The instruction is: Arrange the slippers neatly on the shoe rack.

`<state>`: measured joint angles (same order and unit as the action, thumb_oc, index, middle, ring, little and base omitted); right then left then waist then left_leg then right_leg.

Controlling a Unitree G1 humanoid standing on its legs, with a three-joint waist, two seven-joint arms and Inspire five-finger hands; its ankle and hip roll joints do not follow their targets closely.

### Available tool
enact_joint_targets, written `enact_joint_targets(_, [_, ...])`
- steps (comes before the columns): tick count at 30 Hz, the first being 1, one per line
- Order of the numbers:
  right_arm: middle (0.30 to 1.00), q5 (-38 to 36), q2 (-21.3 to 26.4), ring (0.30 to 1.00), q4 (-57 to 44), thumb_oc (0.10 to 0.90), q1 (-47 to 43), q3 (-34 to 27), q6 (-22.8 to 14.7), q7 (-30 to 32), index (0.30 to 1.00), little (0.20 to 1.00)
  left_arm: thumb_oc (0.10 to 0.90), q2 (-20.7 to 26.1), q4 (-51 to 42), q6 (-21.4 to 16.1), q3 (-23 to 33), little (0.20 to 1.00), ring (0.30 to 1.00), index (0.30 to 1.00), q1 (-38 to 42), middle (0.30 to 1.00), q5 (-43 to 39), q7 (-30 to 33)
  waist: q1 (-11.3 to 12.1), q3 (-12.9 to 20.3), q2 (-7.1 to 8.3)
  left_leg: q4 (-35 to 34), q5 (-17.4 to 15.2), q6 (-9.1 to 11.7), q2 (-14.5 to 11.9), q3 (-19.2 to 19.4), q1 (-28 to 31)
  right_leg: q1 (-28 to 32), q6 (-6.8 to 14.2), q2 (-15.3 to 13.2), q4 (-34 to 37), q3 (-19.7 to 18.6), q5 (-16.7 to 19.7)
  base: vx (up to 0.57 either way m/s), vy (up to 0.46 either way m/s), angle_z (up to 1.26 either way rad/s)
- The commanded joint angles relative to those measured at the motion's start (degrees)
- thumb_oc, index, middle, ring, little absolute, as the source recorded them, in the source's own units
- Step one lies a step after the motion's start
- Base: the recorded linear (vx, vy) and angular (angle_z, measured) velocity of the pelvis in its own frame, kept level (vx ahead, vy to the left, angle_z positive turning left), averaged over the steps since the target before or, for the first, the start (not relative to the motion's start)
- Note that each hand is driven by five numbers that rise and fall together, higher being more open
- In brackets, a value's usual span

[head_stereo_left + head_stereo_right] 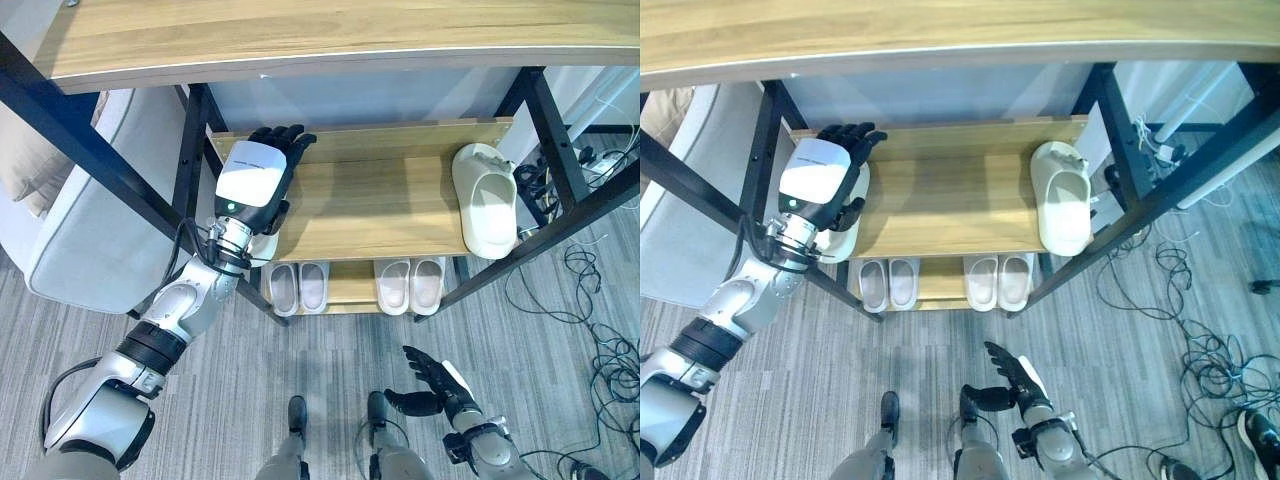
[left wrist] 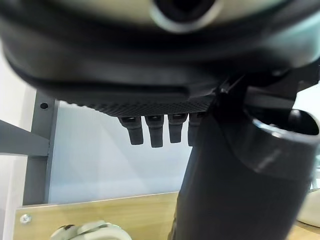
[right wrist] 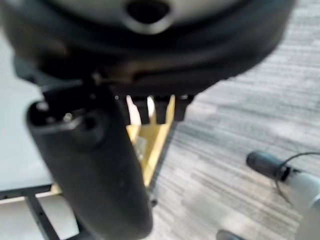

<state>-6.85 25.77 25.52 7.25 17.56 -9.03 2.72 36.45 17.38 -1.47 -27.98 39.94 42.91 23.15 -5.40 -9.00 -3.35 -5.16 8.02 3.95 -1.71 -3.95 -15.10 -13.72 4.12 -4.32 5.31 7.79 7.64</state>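
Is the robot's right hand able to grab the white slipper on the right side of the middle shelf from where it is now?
Probably yes, with a long reach. The right hand hangs open low over the floor, well short of the slipper, but nothing blocks the shelf's open front.

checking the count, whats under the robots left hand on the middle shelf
A white slipper lies on the middle shelf under the left hand. Its edge and one end show; the rest is covered by the hand, so its facing is unclear.
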Motion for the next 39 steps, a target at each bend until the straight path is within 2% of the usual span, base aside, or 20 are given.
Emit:
enact_joint_targets(1, [0.9, 0.6, 1.7, 0.9, -1.6, 0.8, 1.8, -0.9, -2.9, 0.3, 0.9, 0.9, 0.8, 1.2, 0.7, -0.2, 2.1, 0.9, 0.9, 0.9, 7.8, 0.9, 1.2, 3.8, 0.6, 6.8, -0.73, 0.2, -4.8, 0.4, 2.3, 1.5, -0.7, -1.5, 2.9, 0.6, -0.3, -0.5, -6.8, 0.0, 0.0, 0.0])
enact_joint_targets(8, [0.9, 0.6, 2.4, 0.9, -1.6, 0.8, 1.2, -0.7, -3.5, 0.7, 0.9, 0.9, 0.8, 4.5, 3.1, 1.5, -3.2, 0.9, 0.9, 0.9, 12.0, 0.9, 8.3, 3.1, 0.4, 7.3, -0.52, 0.2, -4.8, 0.3, 2.2, 1.8, -1.8, -2.8, 3.0, 0.7, -0.3, -0.9, -6.4, 0.0, 0.0, 0.0])
enact_joint_targets(25, [0.9, 0.3, 3.0, 0.9, -2.0, 0.8, 1.2, -0.4, -4.0, 0.7, 0.9, 0.9, 0.8, 4.9, 8.5, 1.9, -7.1, 0.9, 0.9, 0.9, 15.2, 0.9, 8.2, 2.8, -0.2, 7.4, 0.2, 0.2, -4.5, 0.3, 1.8, 2.2, -3.1, -4.2, 3.2, 0.9, -0.3, -1.1, -5.8, 0.0, 0.001, 0.0])
enact_joint_targets(39, [0.9, 0.0, 3.4, 0.9, -2.4, 0.8, 1.2, -0.6, -4.1, 0.8, 0.9, 0.9, 0.8, 6.3, 9.1, 3.0, -7.4, 0.9, 0.9, 0.9, 17.0, 0.9, 8.9, 2.9, -0.4, 6.3, 0.66, 0.2, -4.5, 0.1, 2.0, 2.4, -3.5, -4.7, 3.3, 0.7, -0.3, -1.2, -5.5, 0.0, 0.0, 0.0])
